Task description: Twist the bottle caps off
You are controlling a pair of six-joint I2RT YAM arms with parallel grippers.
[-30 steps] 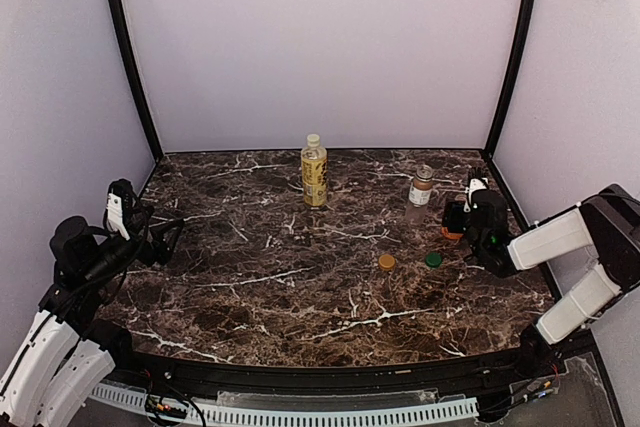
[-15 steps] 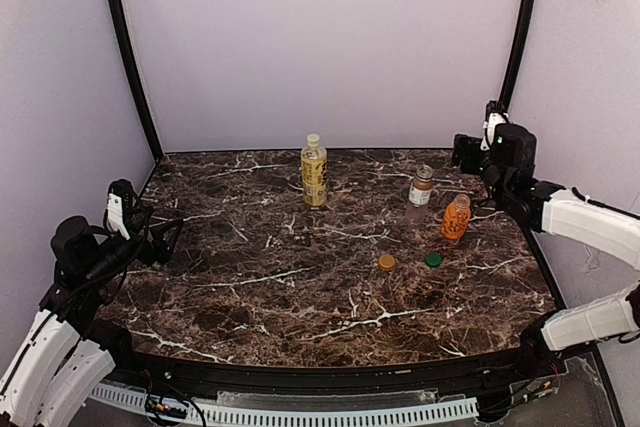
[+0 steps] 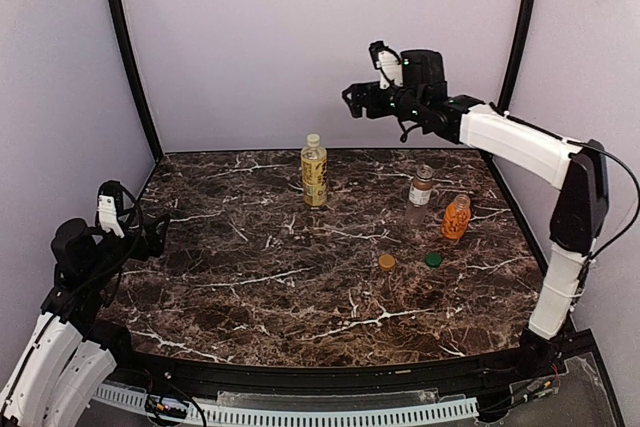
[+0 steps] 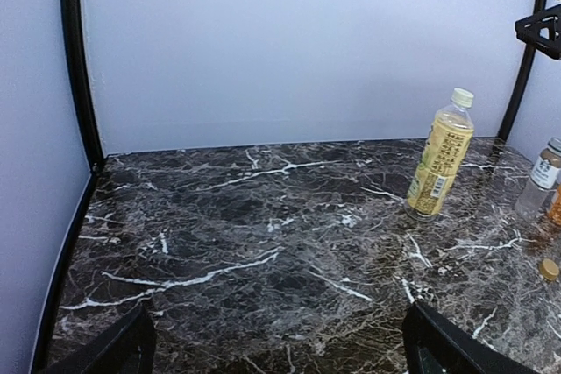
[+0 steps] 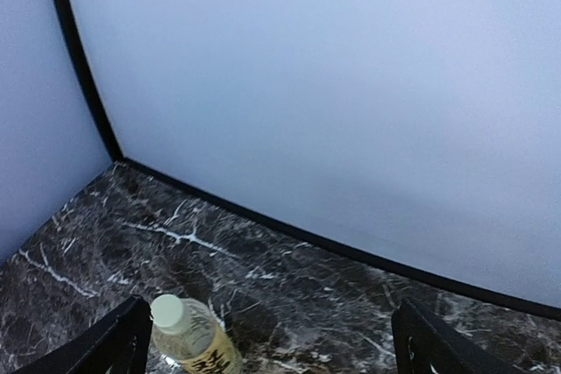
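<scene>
The upright, tall yellow-labelled plastic bottle (image 3: 314, 171) is seen below and slightly left of the raised, wide-spread, empty right gripper (image 3: 352, 102); the likewise spread left gripper (image 3: 155, 237) is farther off.

A tall clear plastic bottle with a yellow label (image 3: 314, 171) stands upright near the back middle of the dark marble table (image 3: 250, 297), with its pale screw cap (image 3: 314, 139) on. A short clear brownish bottle with a white label (image 3: 421, 187) stands upright toward the table's back right. A short bumpy orange bottle (image 3: 456, 217) stands upright nearer the table's right edge. A small tan round cap (image 3: 386, 262) and a small green round cap (image 3: 433, 259) lie loose on the table right of its middle, near each other but apart.
</scene>
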